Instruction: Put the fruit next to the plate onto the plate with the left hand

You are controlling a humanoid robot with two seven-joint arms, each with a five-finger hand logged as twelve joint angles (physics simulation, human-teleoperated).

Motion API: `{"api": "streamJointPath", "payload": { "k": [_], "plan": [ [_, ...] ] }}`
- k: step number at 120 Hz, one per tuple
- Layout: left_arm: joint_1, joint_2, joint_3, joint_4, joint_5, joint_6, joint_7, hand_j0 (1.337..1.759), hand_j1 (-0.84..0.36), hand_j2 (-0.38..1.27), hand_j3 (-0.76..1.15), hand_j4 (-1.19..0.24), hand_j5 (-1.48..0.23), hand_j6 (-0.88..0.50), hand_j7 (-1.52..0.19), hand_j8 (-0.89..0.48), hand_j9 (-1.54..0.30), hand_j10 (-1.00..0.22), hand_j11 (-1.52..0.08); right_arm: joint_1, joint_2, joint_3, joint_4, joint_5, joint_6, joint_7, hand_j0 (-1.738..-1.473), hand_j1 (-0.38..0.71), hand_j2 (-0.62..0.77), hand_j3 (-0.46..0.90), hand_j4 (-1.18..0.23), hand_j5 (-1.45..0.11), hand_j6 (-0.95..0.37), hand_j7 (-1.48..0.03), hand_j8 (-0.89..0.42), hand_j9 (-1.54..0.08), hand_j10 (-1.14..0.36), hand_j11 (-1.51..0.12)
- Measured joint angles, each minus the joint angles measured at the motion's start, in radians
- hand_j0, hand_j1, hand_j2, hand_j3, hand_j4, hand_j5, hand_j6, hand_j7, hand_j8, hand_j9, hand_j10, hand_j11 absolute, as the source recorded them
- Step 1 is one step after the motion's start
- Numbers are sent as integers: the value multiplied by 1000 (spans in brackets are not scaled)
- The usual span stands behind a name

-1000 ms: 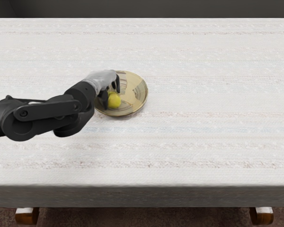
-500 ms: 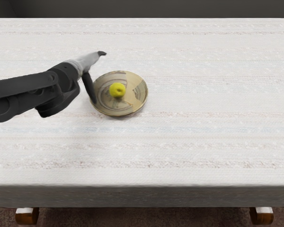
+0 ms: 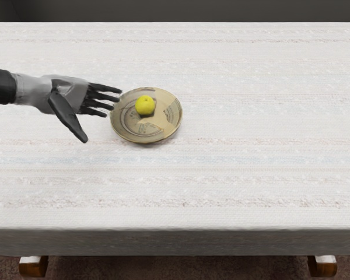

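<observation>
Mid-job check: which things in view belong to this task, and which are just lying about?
Job:
yellow fruit, lying on the plate
left hand, open, beside the plate

Just there:
table, which only carries them

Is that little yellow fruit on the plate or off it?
On it. The yellow fruit sits inside the plate's rim, and the open left hand is beside the plate, not touching the fruit.
</observation>
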Motion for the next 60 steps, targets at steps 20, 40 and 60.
{"api": "streamJointPath", "payload": {
  "k": [20,40,60],
  "plan": [
    [41,114,-40,10,-170,-47,0,1658,347,2,0,-3,-4,-2,-3,-3,-3,-3,-3,0,0,0,0,0,0,0,-1658,-333,-3,0,-13,-17,-13,-17,-13,-17,-13,-17],
    [100,153,-48,22,-270,-56,0,1658,348,1,0,-1,-1,0,-1,0,-1,-1,-1,0,0,0,0,0,0,0,-1658,-333,-3,0,-13,-17,-13,-17,-13,-17,-13,-17],
    [105,157,-51,25,-312,-58,0,1658,349,0,0,0,-1,1,-1,1,-1,0,-1,0,0,0,0,0,0,0,-1658,-333,-3,0,-13,-17,-13,-17,-13,-17,-13,-17]
  ]
}}
